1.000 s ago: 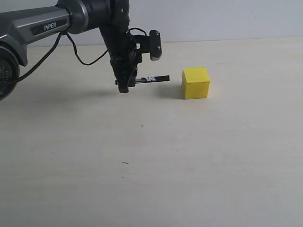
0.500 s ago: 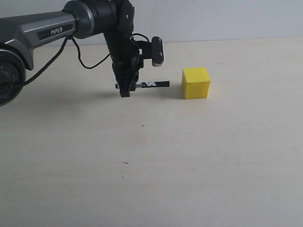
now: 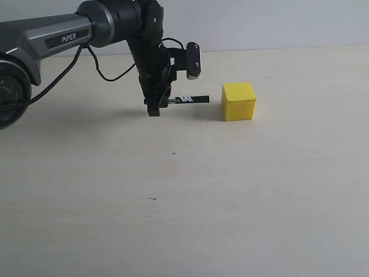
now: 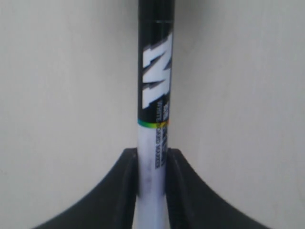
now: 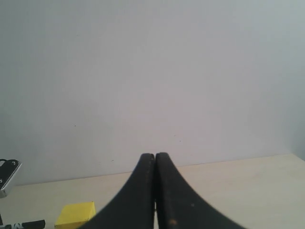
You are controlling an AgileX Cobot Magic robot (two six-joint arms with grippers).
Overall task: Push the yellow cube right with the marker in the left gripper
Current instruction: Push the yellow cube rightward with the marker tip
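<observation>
The yellow cube (image 3: 238, 101) rests on the pale table, right of centre in the exterior view; it also shows low down in the right wrist view as the cube (image 5: 76, 214). My left gripper (image 3: 154, 107) points down and is shut on the white barrel of the marker (image 3: 188, 99). The marker lies level, its black end aimed at the cube with a small gap between them. In the left wrist view the marker (image 4: 153, 95) runs straight out from the left gripper (image 4: 151, 157). My right gripper (image 5: 155, 160) is shut with nothing in it, and does not show in the exterior view.
The pale table (image 3: 184, 190) spreads wide in front of and right of the cube. A grey wall (image 3: 277, 23) stands behind the table. The left arm marked PIPER (image 3: 57, 37) reaches in from the left edge, trailing a black cable.
The left gripper has shifted slightly right with the marker, so the marker's black end is closer to the cube. The cube has not moved.
</observation>
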